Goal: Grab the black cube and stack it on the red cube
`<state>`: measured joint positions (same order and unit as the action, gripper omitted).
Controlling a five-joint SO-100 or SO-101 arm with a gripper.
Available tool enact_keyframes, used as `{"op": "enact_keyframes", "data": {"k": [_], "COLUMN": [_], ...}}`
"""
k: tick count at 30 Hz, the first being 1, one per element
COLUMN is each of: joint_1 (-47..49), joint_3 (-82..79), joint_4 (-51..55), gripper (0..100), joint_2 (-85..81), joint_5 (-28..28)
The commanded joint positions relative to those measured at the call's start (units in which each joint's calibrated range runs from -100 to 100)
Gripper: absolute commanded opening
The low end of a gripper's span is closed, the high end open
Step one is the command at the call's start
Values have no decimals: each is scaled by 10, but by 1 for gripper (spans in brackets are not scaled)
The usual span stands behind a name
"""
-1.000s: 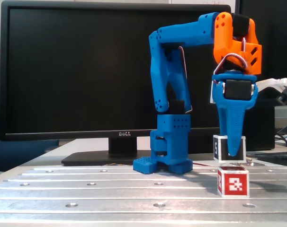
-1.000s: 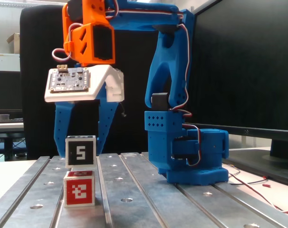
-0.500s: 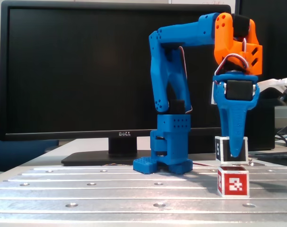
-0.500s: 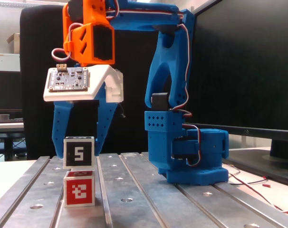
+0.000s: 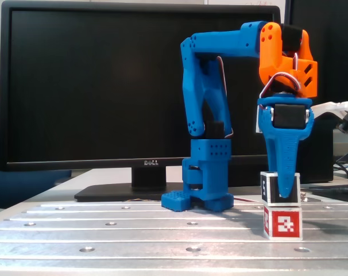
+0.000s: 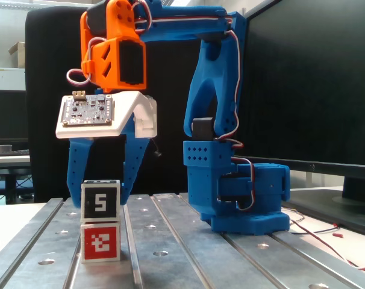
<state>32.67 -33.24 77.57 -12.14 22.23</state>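
The black cube (image 5: 269,188) with white edges and a white "5" sits squarely on top of the red cube (image 5: 282,223), which stands on the metal table. Both also show in the other fixed view, black cube (image 6: 100,201) over red cube (image 6: 100,242). My gripper (image 5: 286,192) points straight down. In that other fixed view its blue fingers (image 6: 132,174) straddle the black cube, one against each side, gripper (image 6: 99,203) closed on it. One finger hides part of the cube's face in the first fixed view.
The blue arm base (image 5: 205,184) stands behind the cubes on the slotted metal table (image 5: 134,230). A large black monitor (image 5: 139,86) fills the background. A white device (image 5: 335,109) and cables lie at the right edge.
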Motion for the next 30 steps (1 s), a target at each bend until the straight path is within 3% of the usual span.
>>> {"op": "enact_keyframes", "data": {"k": [1, 30], "joint_1": [1, 4], "joint_3": [3, -17], "joint_4": [-2, -25], "gripper": [16, 16], "joint_2": [-1, -2], "joint_5": [2, 3]}}
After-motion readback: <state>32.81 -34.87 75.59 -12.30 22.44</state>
